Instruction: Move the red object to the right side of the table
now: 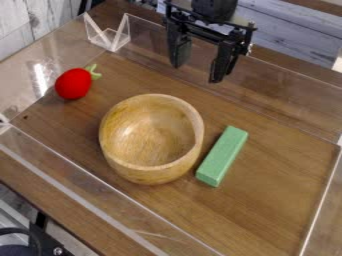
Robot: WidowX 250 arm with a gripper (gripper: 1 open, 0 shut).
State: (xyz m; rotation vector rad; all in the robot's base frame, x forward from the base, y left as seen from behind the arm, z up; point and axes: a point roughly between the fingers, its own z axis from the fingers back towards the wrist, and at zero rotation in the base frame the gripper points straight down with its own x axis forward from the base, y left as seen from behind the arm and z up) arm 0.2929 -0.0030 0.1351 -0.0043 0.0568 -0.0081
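A: Where does the red object sit right now?

B: At the left edge of the frame, a little above the middle, on the table and close to the clear acrylic wall on that side. Its green stem points toward the upper right. Nothing touches it.

A: And the gripper?

B: At the top centre of the frame, pointing down, its two dark fingers spread apart with nothing between them. It is well apart from the fruit, up and to the right of it.

A: What sits between the fruit and the right side?

B: The wooden bowl fills the middle of the frame, and the green block lies just to the right of the bowl, nearly touching its rim. The bare wood at the far right looks like the place to set it down.

A: So what could go wrong?

B: Several things, I think. The fruit is small and round, so fingers closing off-centre could squirt it sideways into the wall. With the wall so near, one finger might strike the acrylic on the way down. A low carry across could clip the bowl's rim or nudge the block. And a round thing released too high may roll away.
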